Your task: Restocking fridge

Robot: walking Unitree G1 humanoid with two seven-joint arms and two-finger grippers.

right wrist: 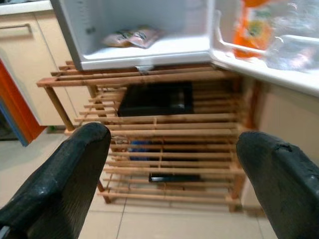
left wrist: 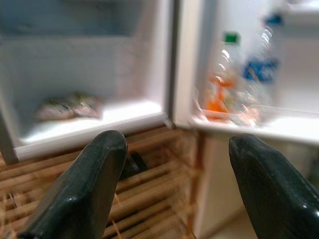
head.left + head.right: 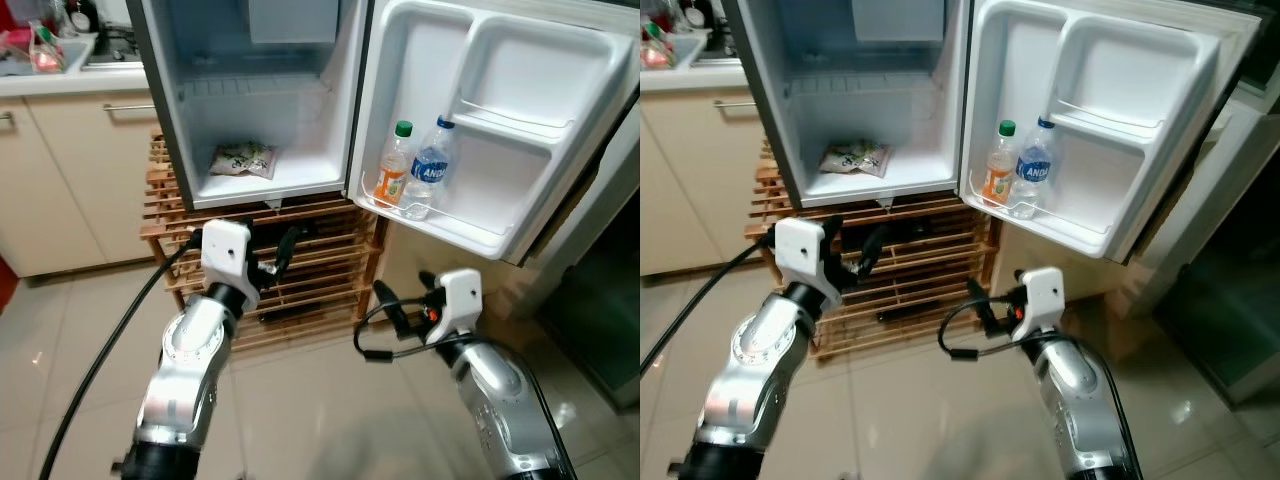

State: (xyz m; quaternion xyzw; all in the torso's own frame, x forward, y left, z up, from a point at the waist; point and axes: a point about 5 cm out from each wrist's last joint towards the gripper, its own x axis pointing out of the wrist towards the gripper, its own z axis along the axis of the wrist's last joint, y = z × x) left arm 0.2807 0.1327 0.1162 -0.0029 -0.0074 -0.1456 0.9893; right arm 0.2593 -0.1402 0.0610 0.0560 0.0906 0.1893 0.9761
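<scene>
Two bottles stood side by side in the lower door shelf (image 3: 470, 232) of the small white fridge (image 3: 330, 150), whose door was open: an orange-juice bottle with a green cap (image 3: 394, 165) and a clear water bottle with a blue cap (image 3: 430, 168), touching or nearly so. Left gripper (image 3: 272, 250) was raised below the fridge compartment, in front of the slatted wooden rack (image 3: 330, 260), fingers (image 2: 84, 189) spread and empty. Right gripper (image 3: 405, 305) hung lower, beneath the door shelf, fingers (image 1: 60, 184) likewise apart, holding nothing. Above and ahead of the left gripper, a flat printed food packet (image 3: 243, 159) lay on the fridge floor
</scene>
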